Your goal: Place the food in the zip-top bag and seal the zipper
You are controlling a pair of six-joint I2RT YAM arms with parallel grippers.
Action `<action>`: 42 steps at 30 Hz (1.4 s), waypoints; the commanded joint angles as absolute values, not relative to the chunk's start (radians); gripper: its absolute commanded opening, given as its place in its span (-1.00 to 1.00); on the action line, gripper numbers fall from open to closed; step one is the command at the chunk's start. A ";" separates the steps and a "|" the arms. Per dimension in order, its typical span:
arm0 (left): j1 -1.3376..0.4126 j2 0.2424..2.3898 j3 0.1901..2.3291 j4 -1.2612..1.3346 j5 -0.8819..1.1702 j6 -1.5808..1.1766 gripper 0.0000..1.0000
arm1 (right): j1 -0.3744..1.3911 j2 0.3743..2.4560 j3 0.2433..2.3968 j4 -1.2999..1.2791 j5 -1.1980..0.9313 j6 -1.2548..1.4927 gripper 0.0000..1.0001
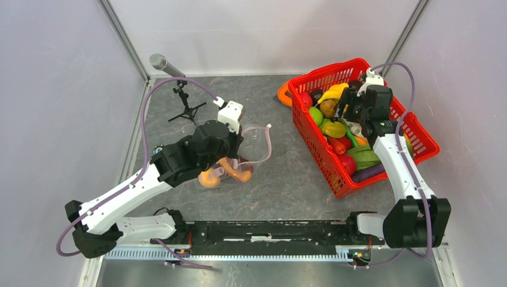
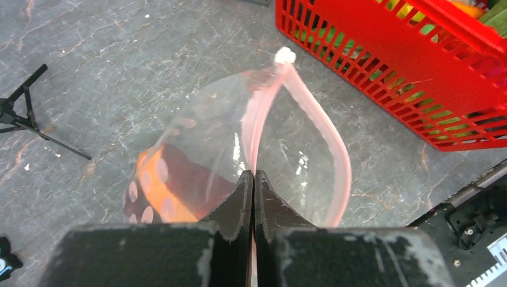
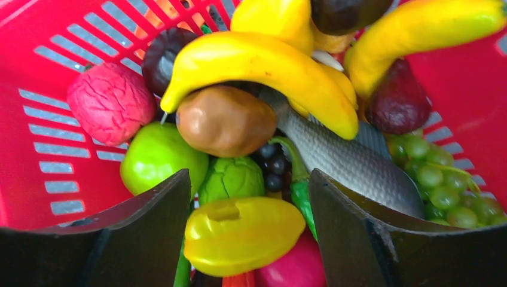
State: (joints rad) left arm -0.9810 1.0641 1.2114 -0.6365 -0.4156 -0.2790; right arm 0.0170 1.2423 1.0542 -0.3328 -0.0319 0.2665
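The clear zip-top bag [image 1: 251, 149] lies left of centre, its pink zipper [image 2: 323, 128] bowed open. Orange food [image 1: 210, 178] shows inside it, also in the left wrist view [image 2: 158, 185]. My left gripper [image 2: 254, 179] is shut on the far zipper lip of the bag [image 2: 215, 131]. My right gripper [image 3: 248, 197] is open above the red basket [image 1: 412, 128], its jaws either side of a yellow fruit [image 3: 239, 233]. Below it lie yellow bananas [image 3: 269, 66], a brown kiwi [image 3: 224, 119], a green fruit [image 3: 156, 156], green grapes [image 3: 445, 179] and a grey fish [image 3: 347, 158].
A microphone on a small black tripod [image 1: 185, 107] stands at the back left. A flat orange ring [image 1: 283, 94] lies behind the basket's left corner. The enclosure's grey walls bound the table at the left, back and right.
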 commanded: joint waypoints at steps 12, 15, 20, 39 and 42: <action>-0.978 1.078 1.189 -0.519 -0.273 -0.331 -0.95 | 0.051 1.474 1.195 -0.078 -0.161 0.446 0.73; -0.977 1.077 1.185 -0.519 -0.266 -0.334 -0.96 | 0.081 1.478 1.196 -0.097 -0.011 0.468 0.79; -0.979 1.077 1.181 -0.514 -0.270 -0.327 -0.95 | 0.103 1.544 1.198 -0.123 0.042 0.561 0.76; -0.978 1.084 1.177 -0.514 -0.264 -0.319 -0.96 | 0.122 1.466 1.074 0.086 0.059 0.596 -0.45; -0.978 1.077 1.171 -0.511 -0.263 -0.326 -0.96 | 0.123 1.399 1.025 0.111 0.016 0.576 -0.85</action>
